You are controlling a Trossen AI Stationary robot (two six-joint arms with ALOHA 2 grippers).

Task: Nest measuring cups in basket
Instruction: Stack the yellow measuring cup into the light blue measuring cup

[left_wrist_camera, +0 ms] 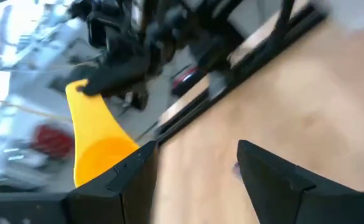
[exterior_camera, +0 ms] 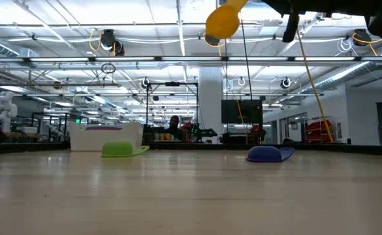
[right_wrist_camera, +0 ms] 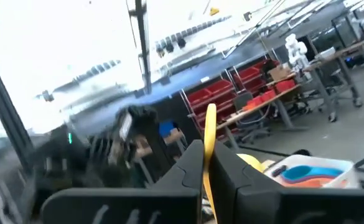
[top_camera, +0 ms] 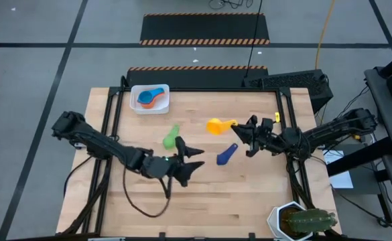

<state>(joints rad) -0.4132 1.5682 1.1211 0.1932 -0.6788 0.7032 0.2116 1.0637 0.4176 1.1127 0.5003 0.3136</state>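
My right gripper (top_camera: 240, 126) (right_wrist_camera: 208, 154) is shut on the yellow measuring cup (top_camera: 216, 125) (exterior_camera: 222, 20), high above the table's middle. My left gripper (top_camera: 199, 158) (left_wrist_camera: 197, 149) hovers open near the middle, between the green cup (top_camera: 171, 138) (exterior_camera: 121, 149) and the navy cup (top_camera: 226, 154) (exterior_camera: 269, 154). Both of these lie on the wood. The left wrist view shows the yellow cup (left_wrist_camera: 96, 143) beyond my left fingers. The white basket (top_camera: 137, 92) (exterior_camera: 105, 137) (right_wrist_camera: 350, 177) stands at the far edge and holds a blue cup (top_camera: 153, 94) and an orange cup (top_camera: 146, 102). Other cups are out of view. My right gripper pinches the yellow cup's handle (right_wrist_camera: 210, 124) (top_camera: 231, 123) between its two fingers, coming level from the table's right side. The handle stands on edge between the fingers and sticks out past them. The cup is lifted clear, its bowl (top_camera: 214, 125) pointing toward the table's left.
A white hexagonal pot with a cactus (top_camera: 301, 221) stands at the table's near right corner. A dark cable (top_camera: 145, 201) loops on the wood near the left arm. Bare wood lies between the basket and the cups.
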